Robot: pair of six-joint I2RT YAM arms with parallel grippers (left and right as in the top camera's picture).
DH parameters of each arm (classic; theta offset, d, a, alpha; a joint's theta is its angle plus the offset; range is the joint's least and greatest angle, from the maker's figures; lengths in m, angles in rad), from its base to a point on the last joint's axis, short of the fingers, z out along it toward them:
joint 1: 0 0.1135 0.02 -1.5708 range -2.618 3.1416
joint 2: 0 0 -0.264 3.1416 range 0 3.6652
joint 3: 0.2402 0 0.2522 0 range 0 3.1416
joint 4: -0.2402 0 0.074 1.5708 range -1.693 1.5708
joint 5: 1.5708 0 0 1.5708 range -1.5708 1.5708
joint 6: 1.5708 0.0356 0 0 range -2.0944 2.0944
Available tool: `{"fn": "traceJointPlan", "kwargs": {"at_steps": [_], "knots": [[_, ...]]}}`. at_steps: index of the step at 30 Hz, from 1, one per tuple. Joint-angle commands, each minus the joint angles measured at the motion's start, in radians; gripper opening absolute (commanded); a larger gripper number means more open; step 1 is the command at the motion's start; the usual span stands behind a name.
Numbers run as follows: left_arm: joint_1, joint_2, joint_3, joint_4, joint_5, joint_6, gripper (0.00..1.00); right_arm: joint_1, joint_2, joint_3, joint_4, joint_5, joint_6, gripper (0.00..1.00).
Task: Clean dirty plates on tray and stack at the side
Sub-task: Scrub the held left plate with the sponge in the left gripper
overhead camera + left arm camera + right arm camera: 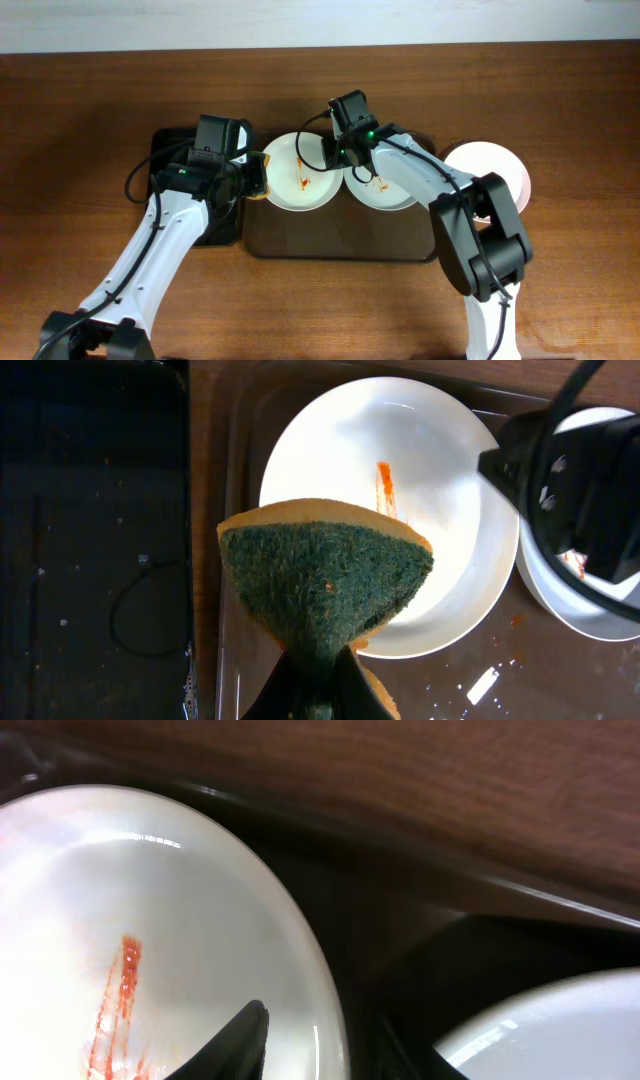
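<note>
A white plate (300, 172) with orange-red sauce streaks lies at the back left of the brown tray (340, 245). A second streaked plate (388, 192) lies beside it on the tray. A third plate (495, 170) sits on the table to the right of the tray. My left gripper (318, 695) is shut on a green and yellow sponge (325, 580), held over the left plate's (400, 490) left edge. My right gripper (325, 1050) straddles that plate's (150, 920) right rim, one finger inside and one outside, closing on it.
A narrow black tray (180, 195) lies left of the brown tray, under my left arm. The brown tray's floor (480, 680) shows crumbs and wet spots. The wooden table runs on all sides.
</note>
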Motion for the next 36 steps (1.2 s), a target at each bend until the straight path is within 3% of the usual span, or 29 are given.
{"fn": "traceJointPlan", "kwargs": {"at_steps": [1,2,8,12,15,19,22,27,36], "knots": [[0.004,-0.001,0.0,0.001,-0.004,0.019,0.0,0.005,0.01,0.011,-0.039,-0.032,-0.01,0.36],[0.004,-0.001,0.0,0.002,-0.004,0.019,0.0,0.005,0.01,0.011,-0.06,-0.032,-0.009,0.36],[0.004,-0.001,0.0,0.003,-0.004,0.019,0.0,0.005,0.01,0.011,-0.242,-0.18,-0.009,0.09],[0.004,-0.001,0.0,0.002,-0.003,0.019,0.0,0.005,0.009,0.011,-0.292,-0.238,0.005,0.04],[0.004,0.013,-0.007,0.005,0.013,0.001,0.0,0.005,0.009,0.011,-0.318,-0.238,0.018,0.04],[0.004,0.072,-0.042,0.027,0.158,-0.052,0.0,0.005,0.009,0.011,-0.317,-0.238,0.017,0.04],[0.004,0.184,-0.047,0.072,0.392,-0.095,0.0,0.005,0.009,0.011,-0.317,-0.235,0.017,0.04],[0.004,0.327,-0.047,0.164,0.586,-0.133,0.0,0.005,0.009,0.011,-0.317,-0.235,0.017,0.04],[-0.008,0.399,-0.047,0.249,0.672,-0.181,0.0,0.005,0.009,0.011,-0.317,-0.235,0.017,0.04]]}}
